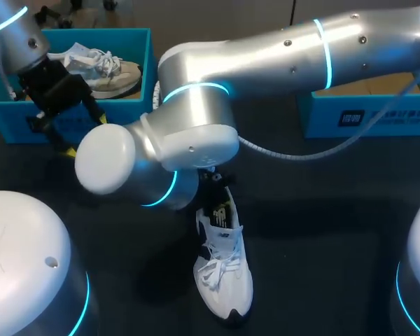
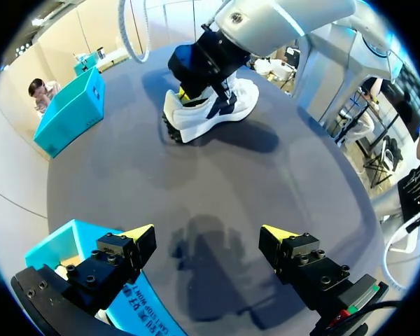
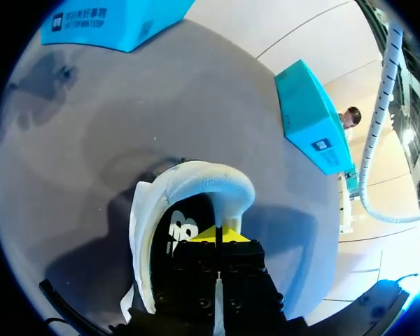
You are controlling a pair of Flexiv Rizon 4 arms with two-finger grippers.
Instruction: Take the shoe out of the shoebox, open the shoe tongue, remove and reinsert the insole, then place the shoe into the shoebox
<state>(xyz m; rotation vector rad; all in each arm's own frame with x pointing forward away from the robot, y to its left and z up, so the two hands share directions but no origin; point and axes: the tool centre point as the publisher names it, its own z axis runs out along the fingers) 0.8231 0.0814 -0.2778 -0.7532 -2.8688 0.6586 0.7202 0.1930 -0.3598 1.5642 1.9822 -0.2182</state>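
Yellow-tipped right tool (image 3: 217, 236) closed inside shoe (image 3: 196, 183)

The head view looks down from above and behind the robot onto the dark table (image 1: 322, 231), far enough back to take in both arms. The left wrist view sits low beside a blue shoebox (image 2: 56, 245) and looks past the left gripper (image 2: 208, 236) across the tabletop to the white shoe (image 2: 210, 112), well away. The right wrist view hangs close over that shoe's heel opening, looking down past the right gripper (image 3: 217, 236). All three views share the shoe. The head and left wrist views also share the right arm (image 1: 266, 63).
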